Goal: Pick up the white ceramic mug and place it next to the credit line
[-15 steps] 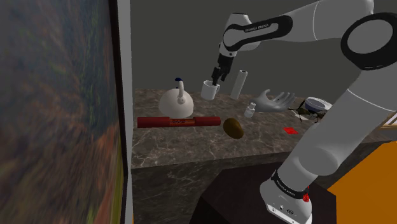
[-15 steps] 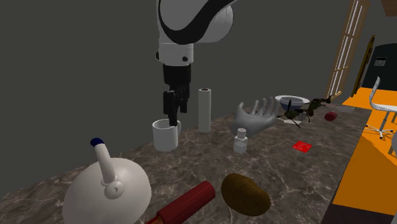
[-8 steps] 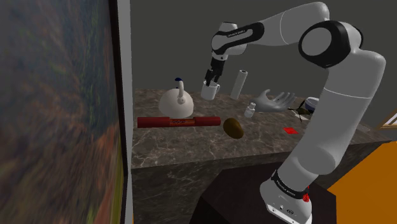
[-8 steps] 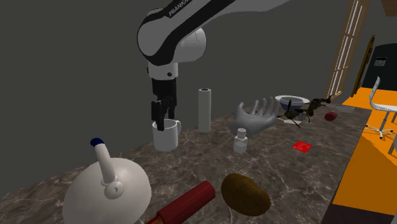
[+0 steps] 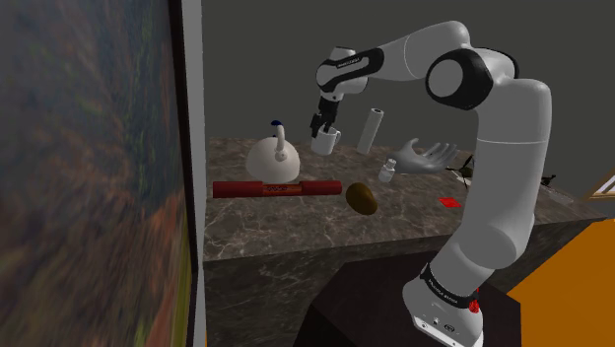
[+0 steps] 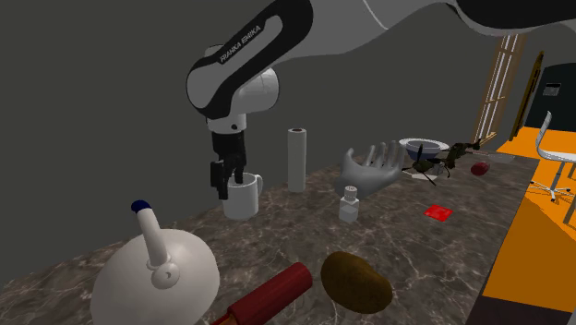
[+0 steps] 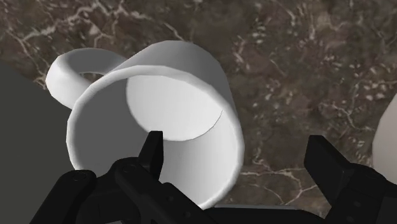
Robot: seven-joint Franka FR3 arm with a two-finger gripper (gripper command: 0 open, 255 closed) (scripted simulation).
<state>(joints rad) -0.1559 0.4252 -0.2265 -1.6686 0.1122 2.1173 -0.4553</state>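
Mug and gripper, seen relative to the kettle. We see the mug (image 6: 242, 198) upright on the dark marbled counter (image 6: 406, 249), behind the white kettle (image 6: 157, 272) and apart from it. It is plain white and cylindrical, with smooth walls, a thick loop handle (image 7: 63, 73) and a bare interior. The gripper (image 6: 228, 177) hangs at its rim with the fingers spread wide. One fingertip (image 7: 151, 143) dips inside the mug and the other stands outside the wall, so we see nothing clasped.
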